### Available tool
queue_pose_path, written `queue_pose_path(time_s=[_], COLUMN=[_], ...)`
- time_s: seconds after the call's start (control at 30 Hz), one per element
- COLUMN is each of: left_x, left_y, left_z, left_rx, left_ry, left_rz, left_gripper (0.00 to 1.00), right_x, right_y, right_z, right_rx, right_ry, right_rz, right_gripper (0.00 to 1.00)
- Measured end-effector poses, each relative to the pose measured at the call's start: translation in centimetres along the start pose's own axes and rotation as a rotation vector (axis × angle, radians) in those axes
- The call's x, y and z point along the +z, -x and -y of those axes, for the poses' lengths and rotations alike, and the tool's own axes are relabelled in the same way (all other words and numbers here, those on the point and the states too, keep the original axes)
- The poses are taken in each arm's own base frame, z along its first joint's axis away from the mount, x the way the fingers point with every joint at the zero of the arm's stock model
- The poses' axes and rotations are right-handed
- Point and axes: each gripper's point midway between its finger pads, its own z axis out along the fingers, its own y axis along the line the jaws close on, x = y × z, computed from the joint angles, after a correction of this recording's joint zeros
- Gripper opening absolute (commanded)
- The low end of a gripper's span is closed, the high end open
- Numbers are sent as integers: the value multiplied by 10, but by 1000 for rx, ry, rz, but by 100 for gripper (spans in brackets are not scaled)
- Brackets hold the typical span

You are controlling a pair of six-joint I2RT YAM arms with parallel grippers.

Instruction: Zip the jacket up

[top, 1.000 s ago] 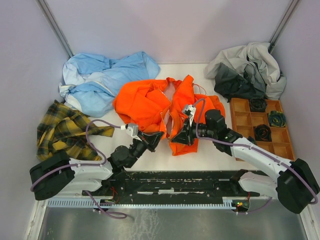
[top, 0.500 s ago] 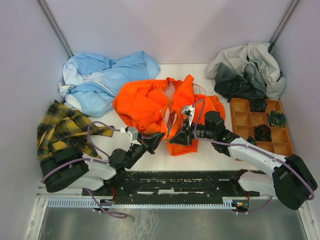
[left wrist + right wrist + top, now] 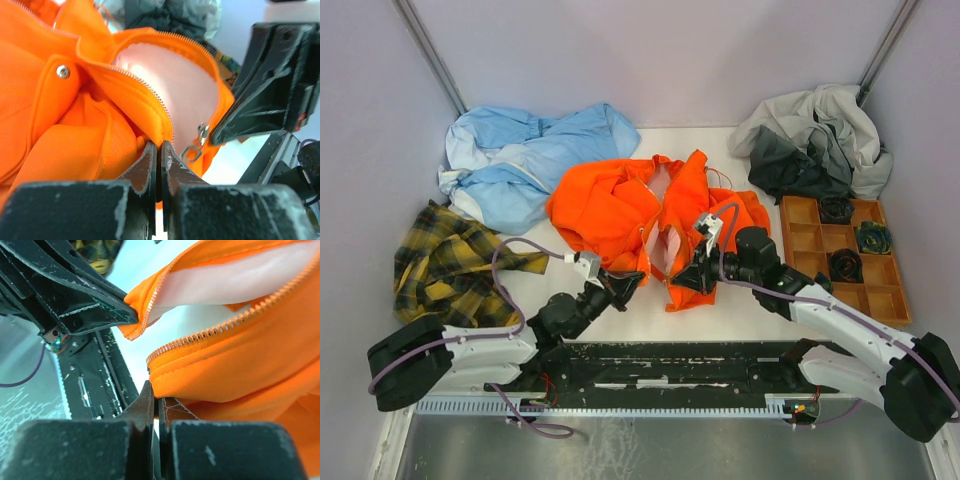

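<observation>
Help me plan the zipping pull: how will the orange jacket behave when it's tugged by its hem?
Probably floppy: the jacket lies crumpled in folds, so it should drape and bunch rather than hold shape. Likely light: thin fingertip pinches by the left gripper and right gripper hold its edges. Its zipper teeth curve, so may buckle unless tensioned.

The right fingers [image 3: 690, 281] have pulled the jacket [image 3: 605, 205] hem slightly right and nearer, widening the front opening so more pink lining [image 3: 666, 250] shows. The left arm [image 3: 470, 345] has swung left.

Bright, even light; soft shadows; wrist foregrounds blurred.
</observation>
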Motion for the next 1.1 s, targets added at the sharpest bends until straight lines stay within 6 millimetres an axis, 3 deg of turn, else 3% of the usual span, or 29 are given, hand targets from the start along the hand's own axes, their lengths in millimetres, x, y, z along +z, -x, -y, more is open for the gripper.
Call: queue_pose_path(time_s=[0.1,0.33,0.63,0.87,1.1], left_x=[-8,-39,-66,-63,-63], left_y=[-17,-80,-133,-144,-137], left_z=[-11,-43,-54,-47,-40], left_rx=[-31,-89,-59,0,38], left_ry=[67,267,446,518,573], left_rz=[-91,-403,-755,-926,-1043], left_gripper=[5,10,20,34,47], right_x=[-7,-15,-17,-18,-18], right_y=[1,-5,-7,-7,-9], right_z=[10,37,46,47,48], right_rx=[-14,-15,-18,-19,-17], right_ry=[-81,-242,-289,-299,-299], right_rz=[11,-3,-6,-7,-11], right_gripper=[1,2,2,2,4])
